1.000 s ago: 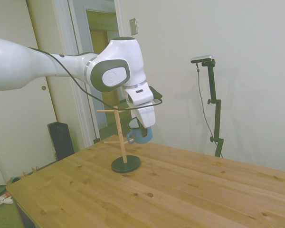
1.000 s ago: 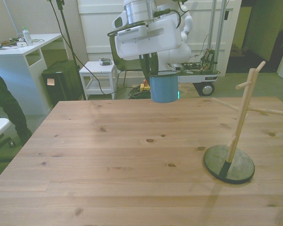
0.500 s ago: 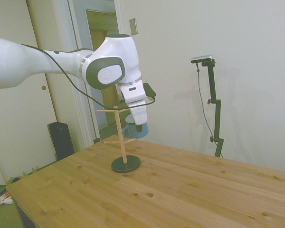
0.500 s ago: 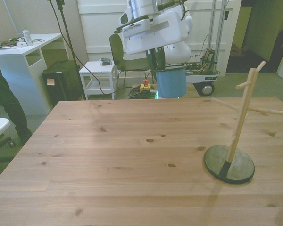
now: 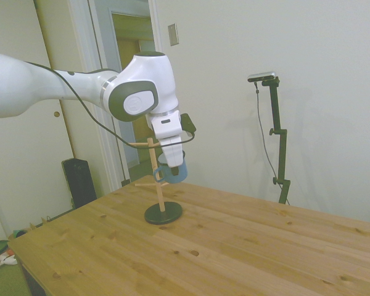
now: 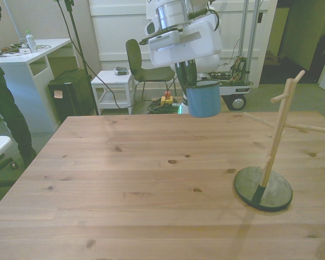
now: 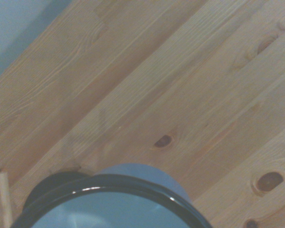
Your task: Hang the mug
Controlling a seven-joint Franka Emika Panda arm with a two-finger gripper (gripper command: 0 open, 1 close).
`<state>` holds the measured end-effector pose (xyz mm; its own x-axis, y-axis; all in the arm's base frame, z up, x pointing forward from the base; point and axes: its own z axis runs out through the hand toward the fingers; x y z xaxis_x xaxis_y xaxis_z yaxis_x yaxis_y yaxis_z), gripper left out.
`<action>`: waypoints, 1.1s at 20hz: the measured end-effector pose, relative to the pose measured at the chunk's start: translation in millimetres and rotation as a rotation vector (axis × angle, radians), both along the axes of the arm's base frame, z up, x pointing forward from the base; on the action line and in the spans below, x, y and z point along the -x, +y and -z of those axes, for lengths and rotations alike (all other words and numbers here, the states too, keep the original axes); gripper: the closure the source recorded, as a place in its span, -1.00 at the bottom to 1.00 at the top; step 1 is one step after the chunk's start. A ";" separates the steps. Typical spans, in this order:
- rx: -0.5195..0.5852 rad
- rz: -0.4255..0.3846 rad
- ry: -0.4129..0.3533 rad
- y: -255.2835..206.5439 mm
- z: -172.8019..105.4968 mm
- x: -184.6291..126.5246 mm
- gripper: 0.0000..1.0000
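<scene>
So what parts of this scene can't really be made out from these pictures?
- The small light-blue enamel mug: its loop handle is out of sight in the front view, and the wrist view's edge cuts off most of it.
- The gripper: its fingertips are hidden behind the mug's rim in the front view.
- The wooden peg stand: the mug overlaps it in the side view, so contact can't be told.

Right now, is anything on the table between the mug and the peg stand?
Nothing visible. The mug hangs in the gripper above bare table, and the stretch across to the peg stand is open.
</scene>
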<state>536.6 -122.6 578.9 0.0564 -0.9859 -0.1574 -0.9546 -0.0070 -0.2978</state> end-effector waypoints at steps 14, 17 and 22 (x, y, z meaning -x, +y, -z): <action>0.006 0.064 0.008 1.6 -9.3 0.6 1.00; 0.011 0.076 0.021 9.2 -10.5 -3.9 1.00; 0.021 0.092 0.046 11.2 -6.2 -17.2 1.00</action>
<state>553.8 -111.4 585.1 -0.0411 -0.9897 -0.1370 -0.9642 0.0753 -0.2543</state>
